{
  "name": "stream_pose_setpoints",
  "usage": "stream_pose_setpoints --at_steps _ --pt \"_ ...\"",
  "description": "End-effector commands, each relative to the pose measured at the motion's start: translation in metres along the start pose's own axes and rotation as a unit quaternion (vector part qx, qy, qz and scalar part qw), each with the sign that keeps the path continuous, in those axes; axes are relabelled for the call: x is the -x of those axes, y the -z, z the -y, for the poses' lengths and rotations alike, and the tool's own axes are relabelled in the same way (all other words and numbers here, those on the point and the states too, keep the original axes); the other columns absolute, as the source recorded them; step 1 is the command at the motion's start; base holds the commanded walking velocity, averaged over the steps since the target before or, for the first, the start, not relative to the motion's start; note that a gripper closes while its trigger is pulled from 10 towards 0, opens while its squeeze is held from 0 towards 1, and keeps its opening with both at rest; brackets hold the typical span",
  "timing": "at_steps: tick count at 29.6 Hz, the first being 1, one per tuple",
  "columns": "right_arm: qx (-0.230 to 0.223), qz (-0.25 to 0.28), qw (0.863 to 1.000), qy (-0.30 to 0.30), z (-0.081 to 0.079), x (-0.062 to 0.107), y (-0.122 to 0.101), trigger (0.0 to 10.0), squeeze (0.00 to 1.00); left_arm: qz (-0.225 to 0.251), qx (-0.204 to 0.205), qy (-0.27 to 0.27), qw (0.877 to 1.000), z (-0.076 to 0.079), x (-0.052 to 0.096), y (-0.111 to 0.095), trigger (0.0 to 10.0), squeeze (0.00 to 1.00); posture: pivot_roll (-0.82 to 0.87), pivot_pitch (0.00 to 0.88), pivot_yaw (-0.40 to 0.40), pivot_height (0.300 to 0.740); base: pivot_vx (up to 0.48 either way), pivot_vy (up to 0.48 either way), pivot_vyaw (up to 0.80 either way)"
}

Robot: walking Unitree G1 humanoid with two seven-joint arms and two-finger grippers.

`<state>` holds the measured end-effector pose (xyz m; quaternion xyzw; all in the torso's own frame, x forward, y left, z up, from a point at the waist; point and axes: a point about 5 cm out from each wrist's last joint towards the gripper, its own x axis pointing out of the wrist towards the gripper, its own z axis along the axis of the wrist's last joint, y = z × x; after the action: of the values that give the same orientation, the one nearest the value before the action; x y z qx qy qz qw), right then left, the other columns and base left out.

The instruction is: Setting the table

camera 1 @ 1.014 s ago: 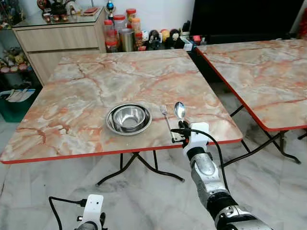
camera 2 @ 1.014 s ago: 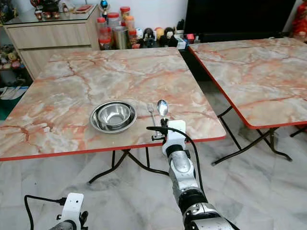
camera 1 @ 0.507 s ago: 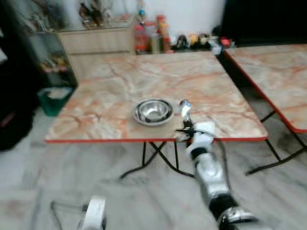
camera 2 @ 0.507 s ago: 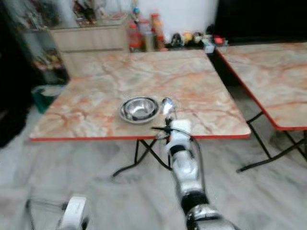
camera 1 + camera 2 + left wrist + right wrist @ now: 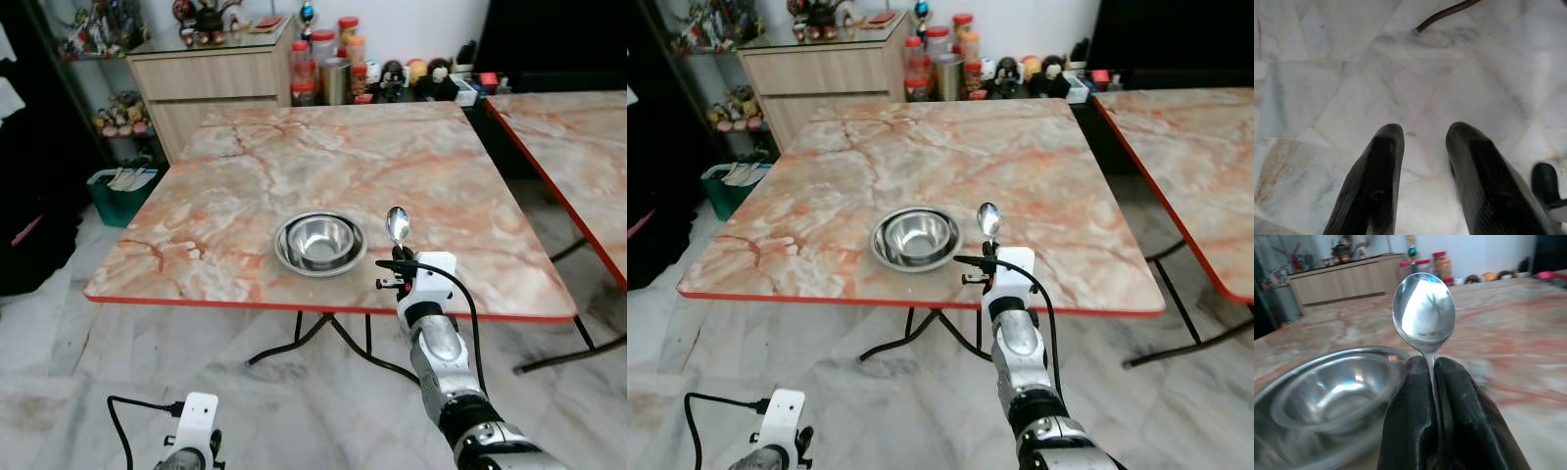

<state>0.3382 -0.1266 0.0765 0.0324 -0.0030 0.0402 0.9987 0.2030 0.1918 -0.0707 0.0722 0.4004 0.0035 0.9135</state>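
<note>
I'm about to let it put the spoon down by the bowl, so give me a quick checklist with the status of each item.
1. Spoon gripped: ok, the right pincer is shut on its handle, bowl end up.
2. Steel bowl in place on the table: ok, near the front edge.
3. Bare tabletop to the right of the bowl: cannot tell.
4. Fork beside the bowl: cannot tell.
5. Left pincer out of the way: ok, hanging open over the floor.

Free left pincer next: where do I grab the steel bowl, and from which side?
Take the steel bowl by its wide flat rim at the near-left edge, from above: one finger inside, one outside. The right pincer, holding the spoon, crowds its right side.
</note>
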Motion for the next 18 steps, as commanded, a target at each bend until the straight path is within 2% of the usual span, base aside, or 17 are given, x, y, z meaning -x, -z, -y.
stream_pose_setpoints --at_steps 1,4,14,18 --pt "-0.008 0.009 1.0 -0.004 -0.0037 -0.003 -0.005 10.0 0.0 -0.002 -0.009 -0.006 1.0 -0.0071 0.0002 0.0003 10.0 0.0 -0.04 0.0 0.043 0.736 0.326 0.0 -0.79" --pt "-0.003 0.011 1.0 -0.001 -0.0009 -0.0038 -0.0064 10.0 0.0 -0.002 -0.007 -0.007 1.0 -0.0071 0.0001 -0.0002 10.0 0.0 -0.04 0.0 0.04 0.736 0.325 0.0 -0.79" --pt "0.007 0.012 1.0 0.007 0.004 -0.003 -0.0065 10.0 0.0 -0.002 0.0 -0.008 1.0 -0.0054 0.0 -0.0001 10.0 0.0 -0.04 0.0 0.033 0.736 0.309 0.0 0.0" --pt "0.009 0.011 1.0 0.008 0.0057 -0.0036 -0.0072 10.0 0.0 -0.002 0.004 -0.009 1.0 -0.0046 -0.0001 -0.0002 10.0 0.0 -0.04 0.0 0.031 0.736 0.0 0.0 0.0"
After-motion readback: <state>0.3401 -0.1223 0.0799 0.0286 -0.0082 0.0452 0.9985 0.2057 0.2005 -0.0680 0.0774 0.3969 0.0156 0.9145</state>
